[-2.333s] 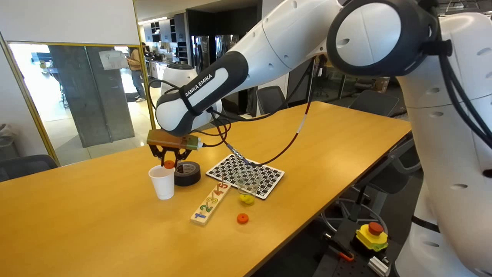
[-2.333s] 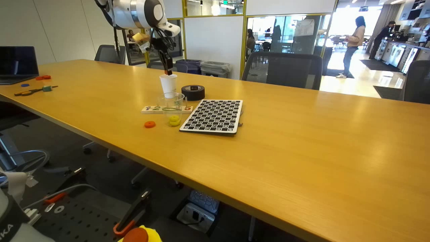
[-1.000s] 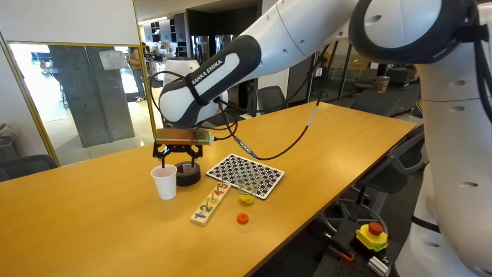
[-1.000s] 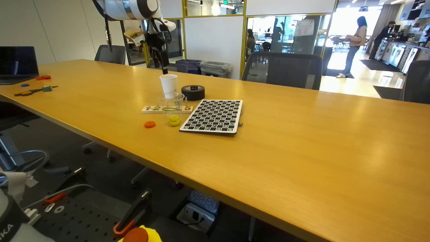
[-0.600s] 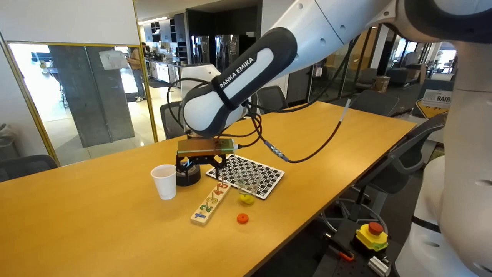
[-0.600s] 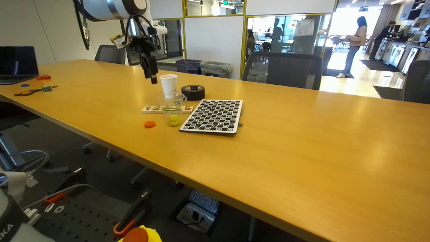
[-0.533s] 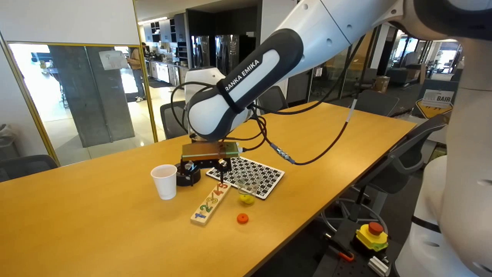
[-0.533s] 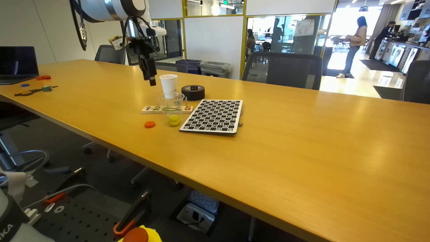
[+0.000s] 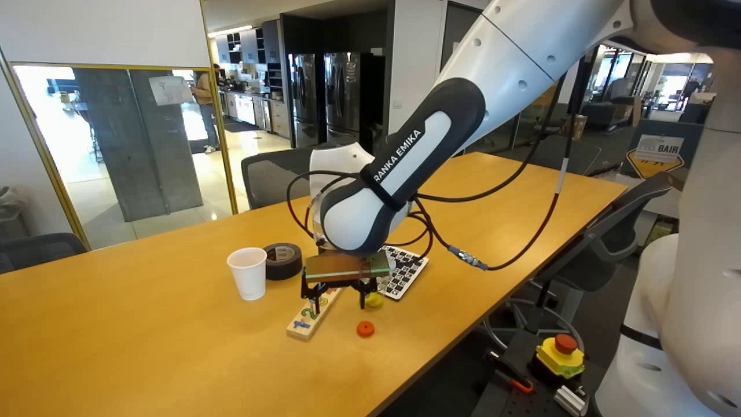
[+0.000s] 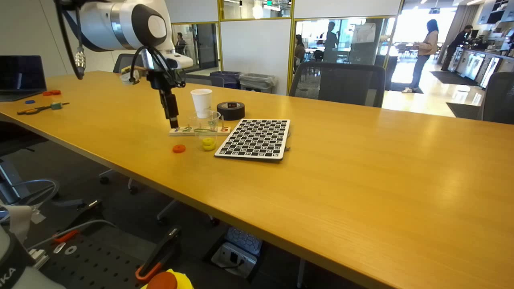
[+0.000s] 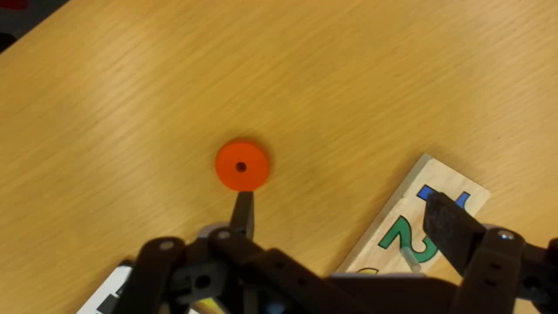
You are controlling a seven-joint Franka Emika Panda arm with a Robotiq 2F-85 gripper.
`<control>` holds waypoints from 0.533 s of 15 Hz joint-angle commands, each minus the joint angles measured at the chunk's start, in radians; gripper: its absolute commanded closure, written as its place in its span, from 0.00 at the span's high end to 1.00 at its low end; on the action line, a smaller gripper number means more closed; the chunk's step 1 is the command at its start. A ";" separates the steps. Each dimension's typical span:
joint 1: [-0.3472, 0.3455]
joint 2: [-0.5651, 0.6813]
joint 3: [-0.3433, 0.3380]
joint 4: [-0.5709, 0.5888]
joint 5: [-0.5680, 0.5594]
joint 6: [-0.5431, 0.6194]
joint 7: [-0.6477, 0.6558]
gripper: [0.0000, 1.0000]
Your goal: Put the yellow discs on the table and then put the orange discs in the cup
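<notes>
My gripper (image 11: 339, 197) stands open with nothing between its fingers, above the numbered peg board. An orange disc (image 11: 242, 165) with a centre hole lies flat on the wooden table (image 9: 173, 347). In the wrist view the left fingertip (image 11: 245, 205) overlaps the disc's near edge; in an exterior view the gripper (image 10: 174, 125) hangs higher than this disc (image 10: 179, 148). Two yellow discs (image 10: 208, 144) lie one over the other at the bottom of a clear plastic cup (image 10: 204, 120). The white paper cup (image 9: 248, 274) stands upright; what it holds is hidden.
The wooden peg board (image 9: 307, 324) with numbers lies below the gripper. Black tape (image 9: 282, 260) sits beside the white cup. A checkered board (image 10: 257, 138) lies by the clear cup. Red pieces (image 10: 51, 92), pliers and a laptop (image 10: 22, 76) are farther off.
Earlier the gripper held an orange disc over the white cup. It has since opened, and that disc is out of sight. The arm has swung away from the cup and come down over the peg board.
</notes>
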 commanded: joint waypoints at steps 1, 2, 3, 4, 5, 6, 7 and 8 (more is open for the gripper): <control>-0.030 -0.023 0.013 -0.079 0.005 0.105 0.013 1.00; -0.035 -0.022 0.011 -0.094 0.009 0.127 0.010 1.00; -0.040 -0.020 0.010 -0.106 0.010 0.146 0.009 1.00; -0.046 -0.020 0.007 -0.119 0.010 0.160 0.007 1.00; -0.050 -0.018 0.003 -0.129 0.001 0.171 0.016 1.00; -0.055 -0.014 0.000 -0.136 -0.005 0.176 0.015 1.00; -0.060 -0.010 -0.003 -0.141 -0.005 0.180 0.017 1.00; -0.064 -0.006 -0.005 -0.146 -0.004 0.187 0.013 1.00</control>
